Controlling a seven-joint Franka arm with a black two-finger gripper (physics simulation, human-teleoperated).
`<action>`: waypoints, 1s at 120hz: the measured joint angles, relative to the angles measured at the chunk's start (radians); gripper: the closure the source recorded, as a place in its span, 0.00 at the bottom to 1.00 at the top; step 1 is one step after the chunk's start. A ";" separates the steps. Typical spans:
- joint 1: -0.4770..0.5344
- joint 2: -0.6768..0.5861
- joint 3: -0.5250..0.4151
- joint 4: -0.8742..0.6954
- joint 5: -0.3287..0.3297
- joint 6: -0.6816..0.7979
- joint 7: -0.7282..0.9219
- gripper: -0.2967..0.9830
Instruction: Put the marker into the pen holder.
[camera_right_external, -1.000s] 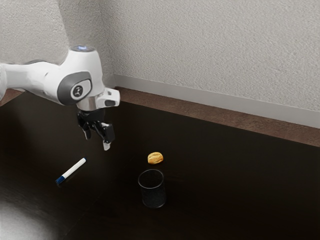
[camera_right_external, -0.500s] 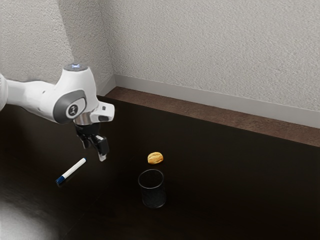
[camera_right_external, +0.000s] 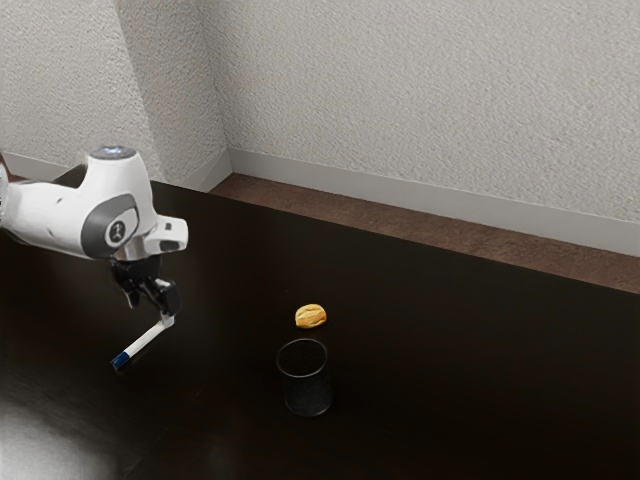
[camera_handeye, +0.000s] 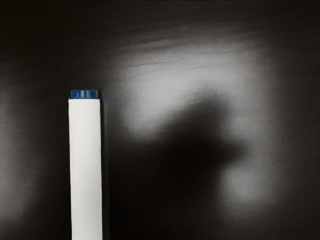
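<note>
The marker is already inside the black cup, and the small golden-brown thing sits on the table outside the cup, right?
Not quite: the marker is not in the black cup but lies outside it, on the table, as the exterior view shows. The small golden-brown thing does sit on the table outside the cup.

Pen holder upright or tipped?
Upright. In the exterior view the pen holder stands on the dark table, its round open rim facing up and its wall running down from it to the tabletop.
</note>
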 joint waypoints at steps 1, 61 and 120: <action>-0.001 0.001 0.000 0.000 0.000 0.001 0.000 0.23; 0.004 0.112 0.031 0.027 -0.050 0.053 0.046 0.23; 0.004 0.250 0.061 0.145 -0.090 0.048 0.142 0.26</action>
